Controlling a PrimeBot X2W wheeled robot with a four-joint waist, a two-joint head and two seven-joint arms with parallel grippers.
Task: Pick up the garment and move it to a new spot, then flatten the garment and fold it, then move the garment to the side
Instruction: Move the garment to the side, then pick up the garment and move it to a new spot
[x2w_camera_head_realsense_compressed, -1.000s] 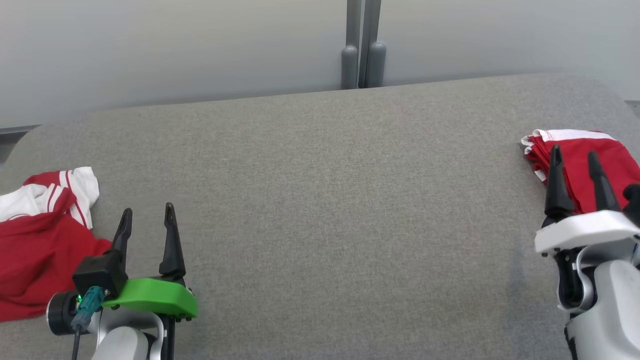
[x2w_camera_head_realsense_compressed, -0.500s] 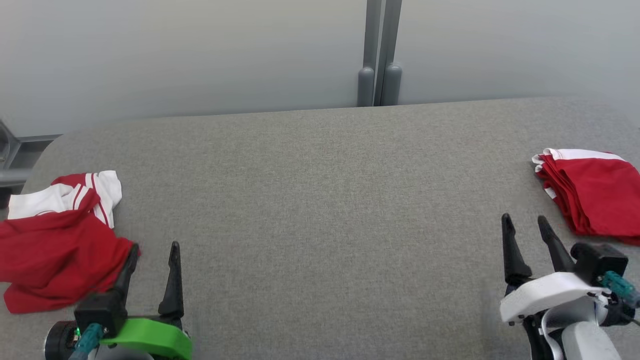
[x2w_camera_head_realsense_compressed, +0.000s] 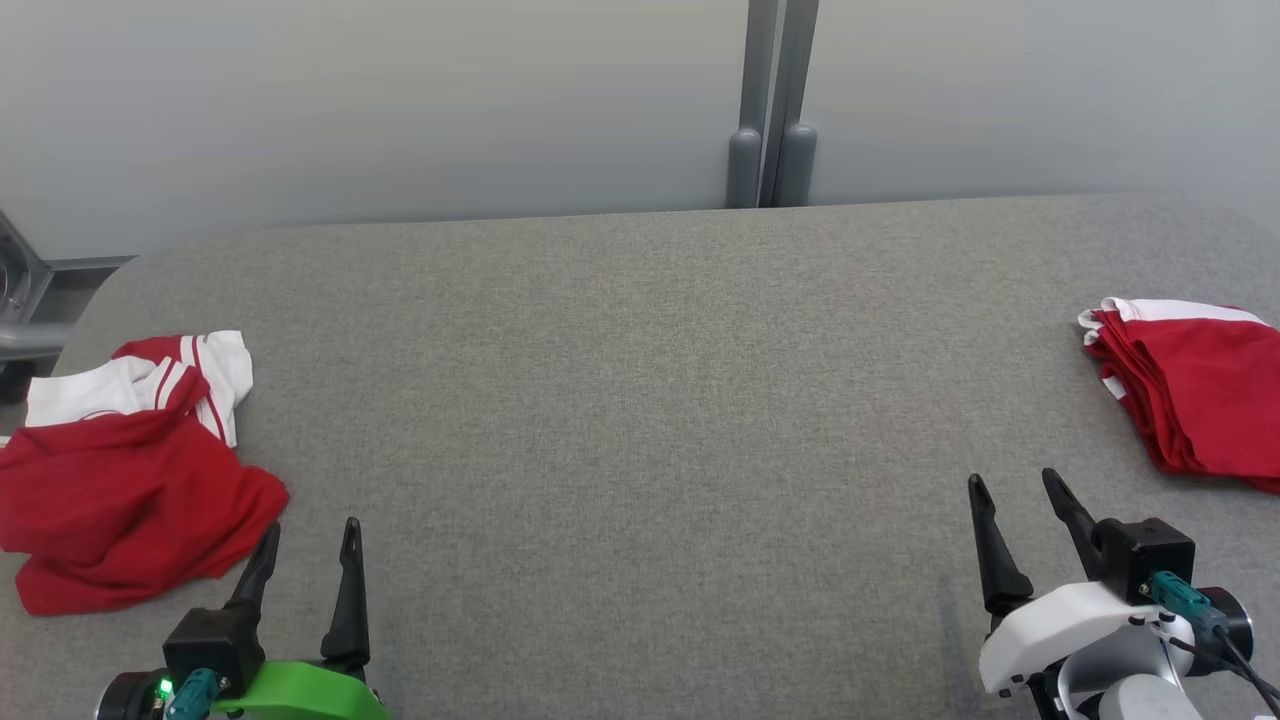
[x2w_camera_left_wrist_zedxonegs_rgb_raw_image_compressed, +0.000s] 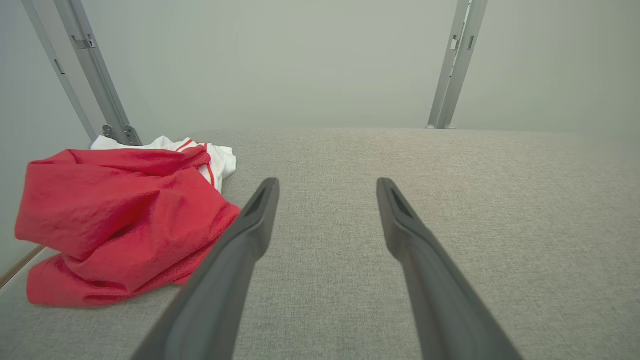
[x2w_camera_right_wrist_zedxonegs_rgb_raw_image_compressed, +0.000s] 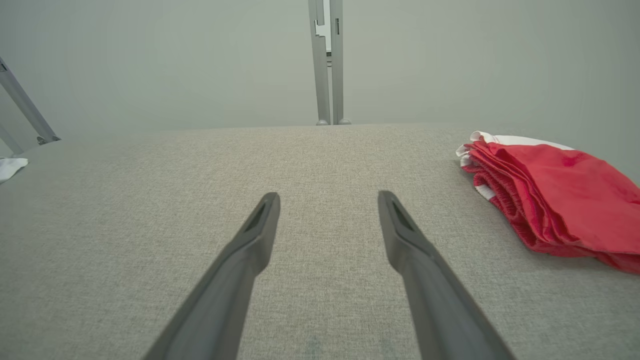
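Observation:
A crumpled red and white garment lies at the table's left end, also in the left wrist view. My left gripper stands open just right of it, nothing between its fingers; its opening shows wide in its own wrist view. A folded red and white garment rests at the table's right end, seen too in the right wrist view. My right gripper is open near the front right, short of the folded pile, and empty.
The grey fabric-covered table spreads between the two garments. A pale wall with a grey upright post runs behind the far edge. A grey metal frame shows past the table's left end.
The head view has shifted, so the table sits lower and further right in the picture. My right gripper has drawn back from over the folded pile toward the front. The left gripper sits lower in view.

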